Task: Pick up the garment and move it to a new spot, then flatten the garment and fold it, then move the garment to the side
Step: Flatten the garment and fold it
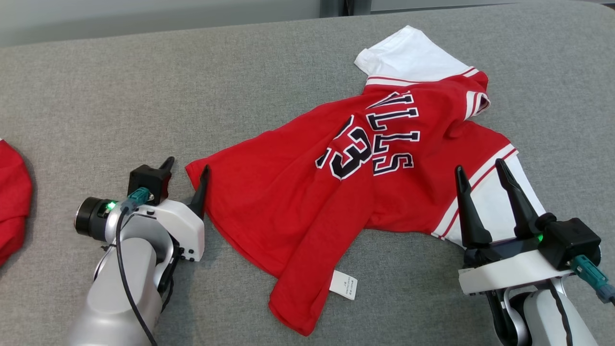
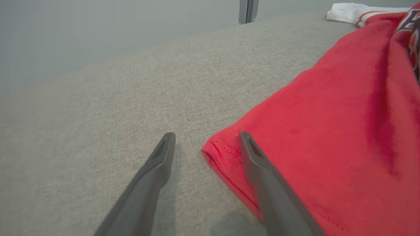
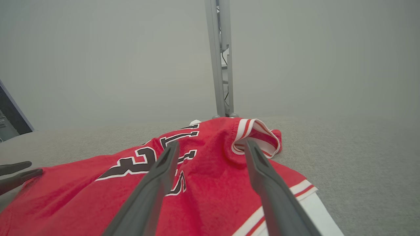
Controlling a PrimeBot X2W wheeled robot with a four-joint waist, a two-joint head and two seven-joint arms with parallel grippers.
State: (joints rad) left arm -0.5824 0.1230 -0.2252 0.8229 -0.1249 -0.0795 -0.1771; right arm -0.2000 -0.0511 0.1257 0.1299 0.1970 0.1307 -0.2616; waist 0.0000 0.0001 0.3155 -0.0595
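Splayed left gripper (image 1: 187,165) at red jersey (image 1: 298,192) corner

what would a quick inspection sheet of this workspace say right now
surface: grey woven fabric tabletop, flat
job's things: red jersey with white sleeves and black lettering, crumpled, one side folded over, white care label showing
clutter: second red cloth at the left edge
grippers: left gripper open, jersey's hem corner between its fingers; right gripper open, over the near white sleeve
cables: black cable and teal plug on the left wrist, another teal plug on the right
surroundings: grey metal post behind the table, pale wall
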